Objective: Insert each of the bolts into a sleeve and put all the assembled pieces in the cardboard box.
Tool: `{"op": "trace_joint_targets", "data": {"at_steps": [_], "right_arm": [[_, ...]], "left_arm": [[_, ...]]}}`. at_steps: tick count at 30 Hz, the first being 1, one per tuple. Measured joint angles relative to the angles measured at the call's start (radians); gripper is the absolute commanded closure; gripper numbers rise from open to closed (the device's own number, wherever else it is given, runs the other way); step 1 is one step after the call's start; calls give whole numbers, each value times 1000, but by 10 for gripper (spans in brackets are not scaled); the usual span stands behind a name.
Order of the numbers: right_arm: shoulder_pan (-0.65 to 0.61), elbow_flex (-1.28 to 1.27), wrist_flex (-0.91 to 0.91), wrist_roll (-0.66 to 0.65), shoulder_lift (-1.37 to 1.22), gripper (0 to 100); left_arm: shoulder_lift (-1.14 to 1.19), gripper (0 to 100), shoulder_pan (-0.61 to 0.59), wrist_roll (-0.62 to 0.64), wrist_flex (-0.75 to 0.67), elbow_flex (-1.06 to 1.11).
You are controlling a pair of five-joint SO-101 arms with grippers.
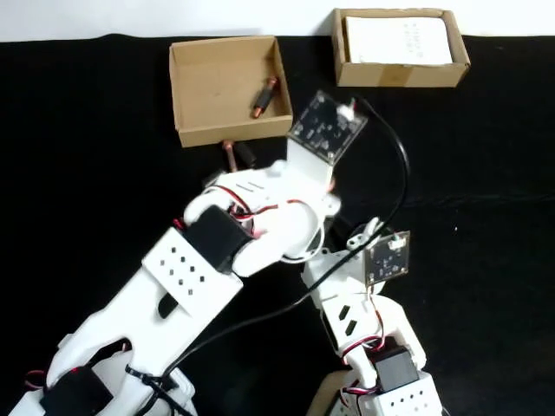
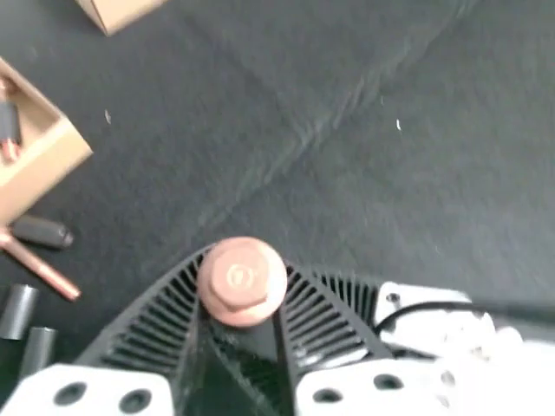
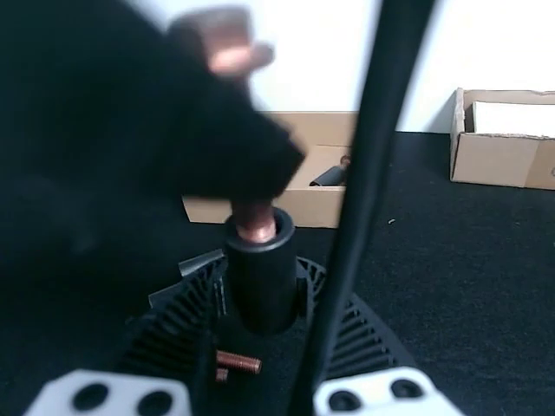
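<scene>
My left gripper (image 2: 240, 328) is clamped on the bolt (image 2: 241, 282) near its head, tip right at the mouth of the sleeve (image 3: 260, 277) that my right gripper (image 3: 260, 334) pinches upright, just short of the cardboard box (image 1: 234, 132), and both look stiff, light and slick, so I'd squeeze mid-body, firmly.

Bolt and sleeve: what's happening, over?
Left gripper shut on bolt, right gripper shut on sleeve. Bolt tip at sleeve's mouth. One assembled piece in cardboard box. Black cable beside sleeve.

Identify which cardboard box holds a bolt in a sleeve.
The left-hand box in the high view: an assembled piece lies inside, while the other box holds white paper.
</scene>
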State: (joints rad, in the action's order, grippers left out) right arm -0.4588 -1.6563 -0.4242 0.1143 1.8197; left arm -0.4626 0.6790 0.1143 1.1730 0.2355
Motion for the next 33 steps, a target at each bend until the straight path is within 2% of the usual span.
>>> {"op": "trace_joint_targets", "data": {"at_steps": [7, 12, 16, 21, 27, 30, 33], "right_arm": [[11, -2, 0, 6, 0, 991], [38, -2, 0, 107, 0, 991], [49, 37, -28, 123, 0, 991], [51, 152, -48, 123, -41, 991], [51, 331, -15, 123, -299, 991], [51, 442, 60, 123, -485, 991], [51, 551, 155, 123, -698, 991]], "left_arm": [[-14, 819, 2, -2, 152, -5], [-32, 839, -12, -8, 273, -115], [-81, 907, -138, -9, 318, -236], [-193, 992, -358, -23, 325, -239], [-321, 991, -588, -219, 316, 54], [-382, 991, -704, -267, 215, 298], [-442, 991, -819, -282, 44, 574]]}}
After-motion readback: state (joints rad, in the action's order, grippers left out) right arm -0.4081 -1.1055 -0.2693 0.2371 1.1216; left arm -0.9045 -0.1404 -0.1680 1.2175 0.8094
